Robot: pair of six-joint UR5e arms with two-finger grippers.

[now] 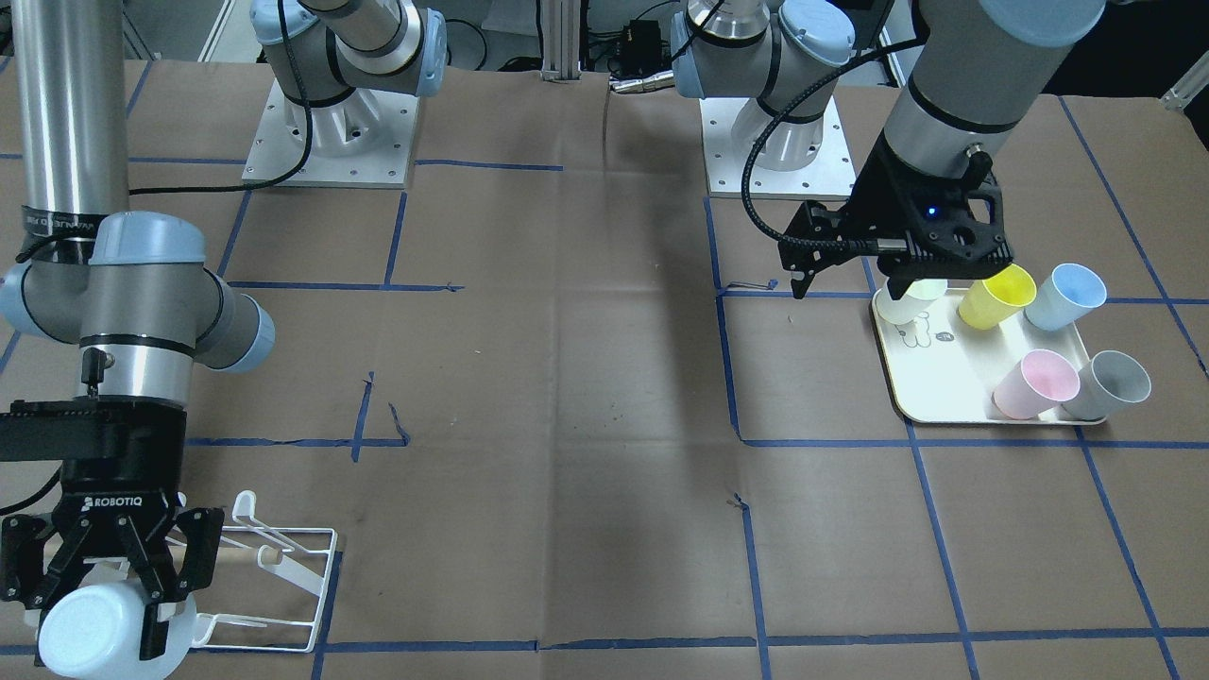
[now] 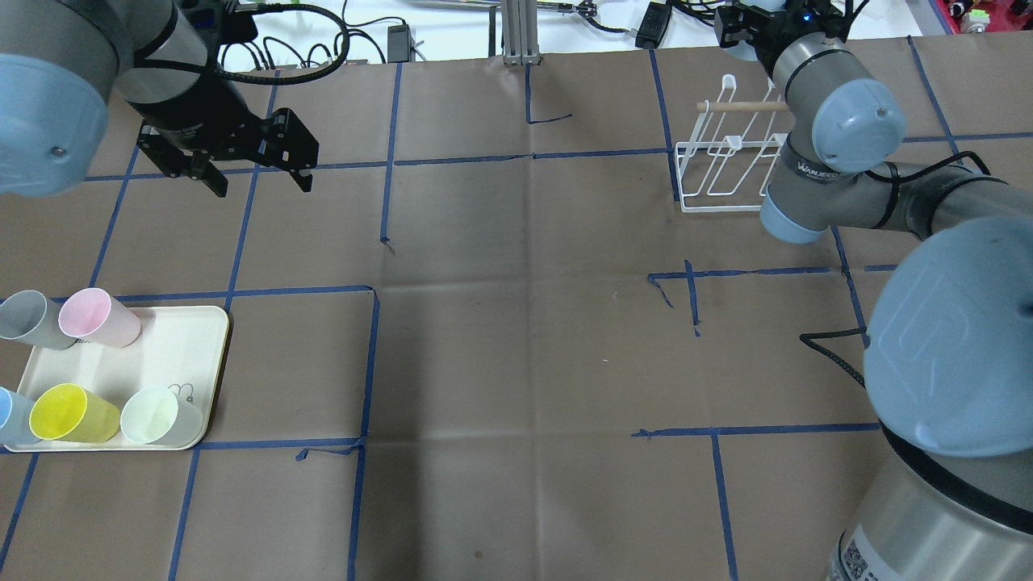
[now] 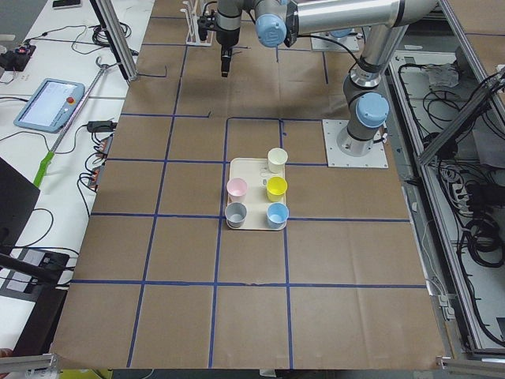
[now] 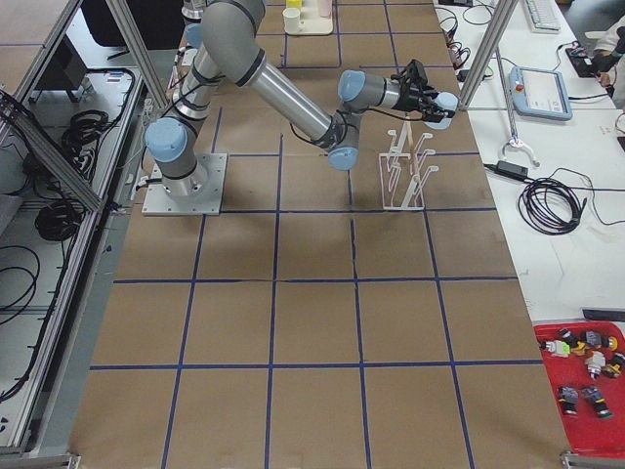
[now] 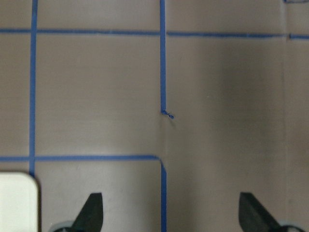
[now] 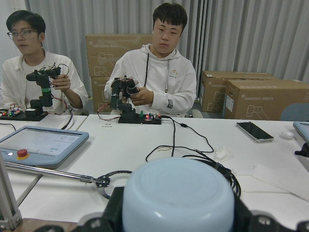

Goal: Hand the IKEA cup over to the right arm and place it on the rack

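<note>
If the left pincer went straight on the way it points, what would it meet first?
The left pincer, open, points down at bare brown-paper tabletop with a blue tape line, beside the cream tray; likely that first.

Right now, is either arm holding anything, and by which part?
The right gripper clamps a pale blue plastic cup across its side wall; the left gripper is empty.
</note>
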